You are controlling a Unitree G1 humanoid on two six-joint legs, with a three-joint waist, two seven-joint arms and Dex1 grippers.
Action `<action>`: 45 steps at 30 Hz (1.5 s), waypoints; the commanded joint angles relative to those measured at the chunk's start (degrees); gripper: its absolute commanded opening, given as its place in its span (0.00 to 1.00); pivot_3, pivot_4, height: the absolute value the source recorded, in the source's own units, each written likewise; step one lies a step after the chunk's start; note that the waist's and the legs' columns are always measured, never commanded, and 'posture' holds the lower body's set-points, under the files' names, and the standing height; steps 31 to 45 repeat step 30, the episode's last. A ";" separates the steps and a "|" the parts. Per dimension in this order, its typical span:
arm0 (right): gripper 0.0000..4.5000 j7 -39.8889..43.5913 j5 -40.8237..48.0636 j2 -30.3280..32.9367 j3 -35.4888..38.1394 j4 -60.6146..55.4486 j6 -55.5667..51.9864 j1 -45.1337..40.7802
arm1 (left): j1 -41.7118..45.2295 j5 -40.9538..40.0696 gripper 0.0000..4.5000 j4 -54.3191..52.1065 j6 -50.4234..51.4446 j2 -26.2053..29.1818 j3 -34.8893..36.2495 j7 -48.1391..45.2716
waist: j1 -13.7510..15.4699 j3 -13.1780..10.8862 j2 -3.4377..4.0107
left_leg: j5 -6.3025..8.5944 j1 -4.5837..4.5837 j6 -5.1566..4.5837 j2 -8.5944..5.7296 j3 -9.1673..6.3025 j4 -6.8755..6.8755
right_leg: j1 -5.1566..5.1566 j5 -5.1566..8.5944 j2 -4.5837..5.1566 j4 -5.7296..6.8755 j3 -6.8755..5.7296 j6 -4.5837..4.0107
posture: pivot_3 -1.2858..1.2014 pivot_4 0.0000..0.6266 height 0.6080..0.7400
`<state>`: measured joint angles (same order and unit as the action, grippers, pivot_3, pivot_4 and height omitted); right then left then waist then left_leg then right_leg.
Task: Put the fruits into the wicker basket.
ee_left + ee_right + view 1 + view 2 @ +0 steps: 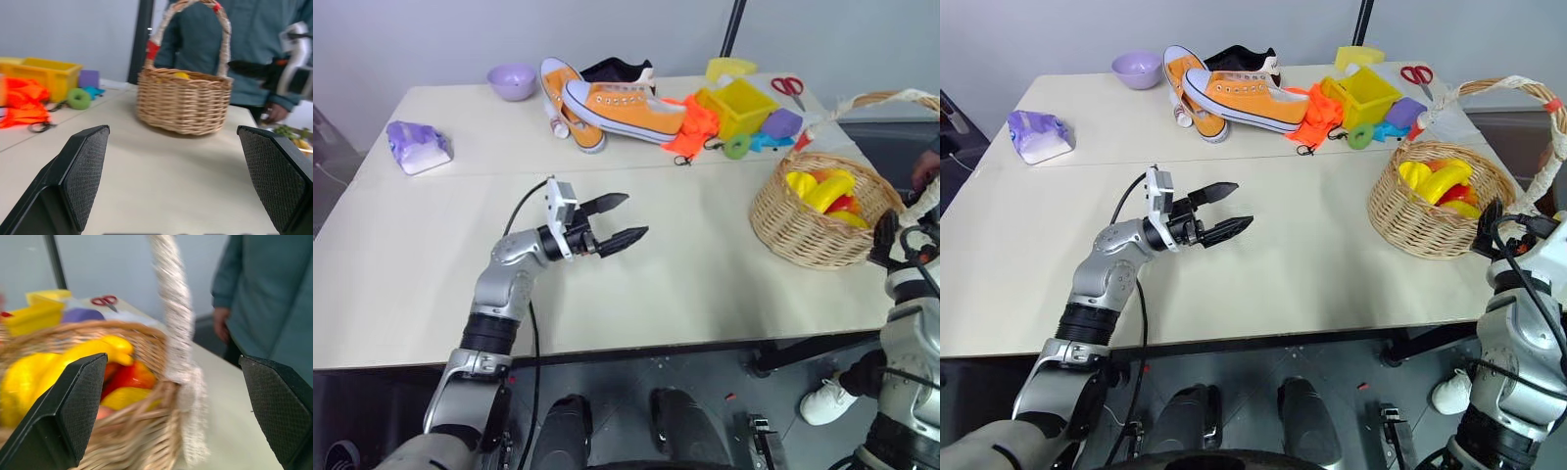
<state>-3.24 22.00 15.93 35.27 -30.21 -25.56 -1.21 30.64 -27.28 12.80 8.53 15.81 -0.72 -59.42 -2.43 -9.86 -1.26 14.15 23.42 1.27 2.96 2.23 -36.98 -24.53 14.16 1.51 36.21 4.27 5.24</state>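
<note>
The wicker basket [803,235] stands at the table's right edge, its tall cord-wrapped handle [881,98] arching over it. Fruits lie inside it: a yellow banana [827,191], a red piece [849,204] and other yellow pieces [19,382]. My right gripper [889,235] hangs open and empty just beside the basket's near right rim, with the handle [178,333] right in front of it. My left gripper [628,217] hovers open and empty over the middle of the table, pointing toward the basket [186,103].
At the back of the table lie orange sneakers [617,103], an orange cloth [690,122], a yellow bin [744,103], a green ring [736,147], scissors [788,86], a purple bowl [512,80] and a purple-white bag [419,147]. A person in a teal top [254,49] stands behind the basket.
</note>
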 commanded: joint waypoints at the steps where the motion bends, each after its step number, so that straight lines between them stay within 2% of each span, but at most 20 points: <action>1: 0.99 2.60 -0.09 -1.29 -4.97 -7.89 3.48 2.78 | -0.98 -0.25 1.00 -3.45 -0.21 1.08 2.64 2.76 | -0.07 0.00 0.01 | 0.00 -0.01 0.00 0.00 0.00 0.00 | 0.00 0.00 0.00 0.00 0.00 0.00 | 0.52 0.24 1.00; 3: 0.99 5.82 1.03 -2.02 -9.49 -8.62 4.68 3.42 | -1.73 0.40 1.00 -4.21 0.80 2.50 3.96 5.35 | -0.21 0.00 0.00 | 0.00 -0.01 0.00 0.00 0.00 -0.02 | 0.02 0.02 0.00 0.00 0.00 -0.04 | 0.52 0.24 1.00; 7: 0.99 16.70 3.93 2.30 -19.88 -4.73 0.89 1.02 | -3.15 2.32 1.00 -5.20 -1.38 4.70 7.39 11.09 | -0.15 0.01 0.01 | 0.00 -0.07 0.00 0.00 0.01 -0.03 | 0.05 0.01 0.00 0.01 0.01 -0.09 | 0.52 0.24 1.00; 12: 0.99 39.14 6.48 13.11 -30.97 3.05 1.07 -4.02 | -8.19 4.57 1.00 -6.47 -4.72 7.21 15.16 20.84 | 0.08 -0.02 -0.05 | 0.00 -0.01 0.00 0.00 0.03 -0.06 | 0.08 0.03 0.07 -0.07 -0.05 -0.07 | 0.52 0.24 1.00; 14: 0.99 42.19 7.54 13.53 -31.57 7.26 1.92 -7.21 | -10.72 6.37 1.00 -7.17 -6.31 8.10 16.79 23.86 | -0.02 -0.03 -0.09 | 0.01 -0.02 -0.02 0.01 0.00 -0.06 | 0.08 0.02 0.06 -0.07 -0.06 -0.05 | 0.52 0.24 1.00; 18: 0.99 48.25 3.11 13.43 -36.64 15.48 6.98 -13.84 | -16.26 8.68 1.00 -8.96 -7.86 8.86 20.83 30.72 | 0.05 -0.04 -0.11 | 0.01 -0.03 -0.01 0.01 -0.03 -0.06 | 0.08 -0.01 0.05 -0.02 -0.11 -0.01 | 0.52 0.24 1.00; 24: 0.99 51.65 1.04 9.61 -39.98 24.46 10.79 -20.85 | -23.07 7.73 1.00 -15.31 -5.44 8.81 24.37 36.28 | 0.43 -0.02 -0.23 | 0.01 -0.01 -0.01 0.02 -0.02 -0.08 | 0.08 -0.06 0.08 -0.01 -0.14 0.06 | 0.52 0.24 1.00; 29: 0.99 54.77 -1.85 10.75 -41.81 26.61 13.41 -20.71 | -26.79 6.65 1.00 -16.11 -1.93 10.27 26.34 37.12 | 0.54 -0.01 -0.24 | 0.01 -0.02 0.00 0.01 0.00 -0.08 | 0.08 -0.03 0.11 -0.01 -0.14 0.00 | 0.52 0.24 1.00; 45: 0.99 54.95 -2.06 10.72 -41.80 26.73 13.77 -20.58 | -27.11 6.47 1.00 -16.21 -1.55 10.55 26.63 37.12 | 0.54 -0.01 -0.24 | 0.01 -0.02 0.00 0.01 0.01 -0.08 | 0.08 -0.02 0.11 -0.01 -0.14 -0.02 | 0.52 0.24 1.00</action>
